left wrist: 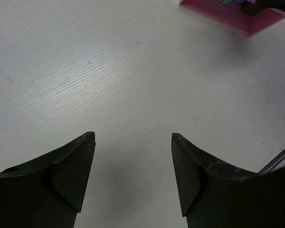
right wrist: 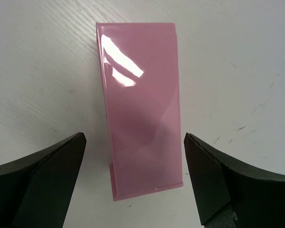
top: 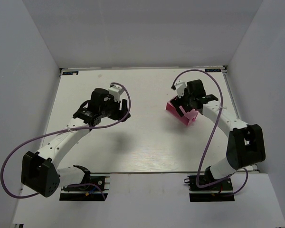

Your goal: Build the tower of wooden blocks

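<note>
A pink tray (right wrist: 140,109) lies on the table with a smooth, glossy face toward the right wrist camera. My right gripper (right wrist: 135,137) hangs over its near end, open, one finger off each long side and neither touching it. From above, the right gripper (top: 184,110) covers part of the tray (top: 176,114). In the left wrist view the tray (left wrist: 228,14) sits at the top right, with a green block (left wrist: 223,1) and a lilac block (left wrist: 237,2) just showing at the frame edge. My left gripper (left wrist: 133,135) is open over bare table, left of the tray.
The white table (top: 147,142) is walled in by grey panels on three sides. A purple cable (top: 206,142) loops beside the right arm and another (top: 19,152) beside the left arm. Both arm bases stand at the near edge.
</note>
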Robot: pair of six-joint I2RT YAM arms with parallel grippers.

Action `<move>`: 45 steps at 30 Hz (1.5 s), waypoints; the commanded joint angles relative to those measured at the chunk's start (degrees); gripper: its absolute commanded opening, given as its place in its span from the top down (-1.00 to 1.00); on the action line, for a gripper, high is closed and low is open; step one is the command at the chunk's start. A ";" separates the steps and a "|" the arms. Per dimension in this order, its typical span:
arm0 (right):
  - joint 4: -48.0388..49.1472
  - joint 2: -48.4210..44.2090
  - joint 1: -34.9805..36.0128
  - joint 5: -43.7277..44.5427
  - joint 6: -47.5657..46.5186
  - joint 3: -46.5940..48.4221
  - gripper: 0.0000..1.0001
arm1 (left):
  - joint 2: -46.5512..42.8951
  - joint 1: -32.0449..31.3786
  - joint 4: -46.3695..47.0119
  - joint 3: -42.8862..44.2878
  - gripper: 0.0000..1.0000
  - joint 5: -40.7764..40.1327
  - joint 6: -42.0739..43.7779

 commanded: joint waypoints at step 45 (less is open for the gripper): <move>-4.53 3.94 -7.56 -9.67 -3.69 3.33 1.00 | 0.54 -1.60 1.16 1.42 -0.53 1.73 0.85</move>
